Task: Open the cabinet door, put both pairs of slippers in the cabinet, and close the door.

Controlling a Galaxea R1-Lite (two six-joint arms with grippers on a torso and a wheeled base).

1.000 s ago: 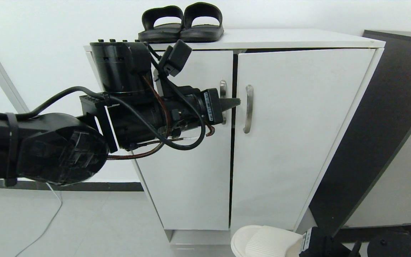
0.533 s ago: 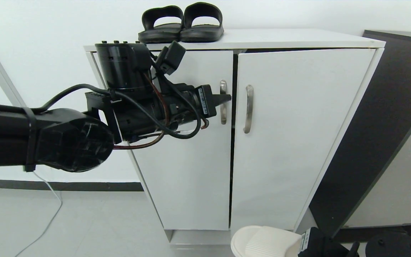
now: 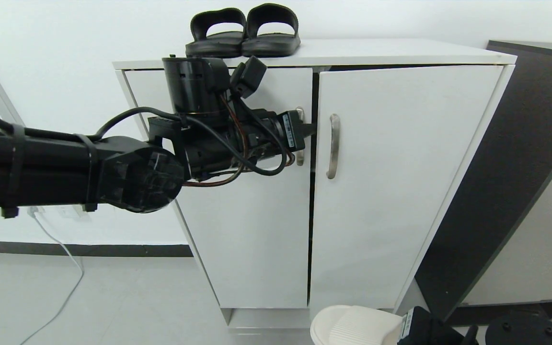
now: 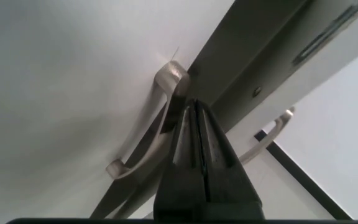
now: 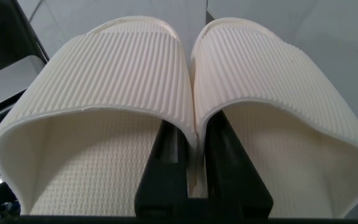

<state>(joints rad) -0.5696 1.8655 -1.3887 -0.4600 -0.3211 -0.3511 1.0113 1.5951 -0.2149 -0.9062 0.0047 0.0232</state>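
A pair of black slippers [image 3: 242, 31] sits on top of the white two-door cabinet [image 3: 400, 50]. My left gripper [image 3: 310, 129] is shut, its tip just past the left door's metal handle [image 3: 300, 160], at the dark gap between the doors. In the left wrist view the closed fingers [image 4: 194, 143] point along that handle [image 4: 166, 81], with the right door's handle [image 4: 272, 134] beyond. Low at the front, my right gripper [image 3: 415, 328] holds a pair of cream slippers [image 3: 352, 326]. It is shut on their inner walls [image 5: 192, 140], pinching them together.
The right door's handle [image 3: 333, 146] is free. A dark panel [image 3: 511, 167] leans beside the cabinet on the right. A white cable [image 3: 60, 268] trails over the grey floor at the left.
My left arm has swung closer to the cabinet and a little higher. Its gripper tip stayed near the gap between the doors. The right gripper kept still.
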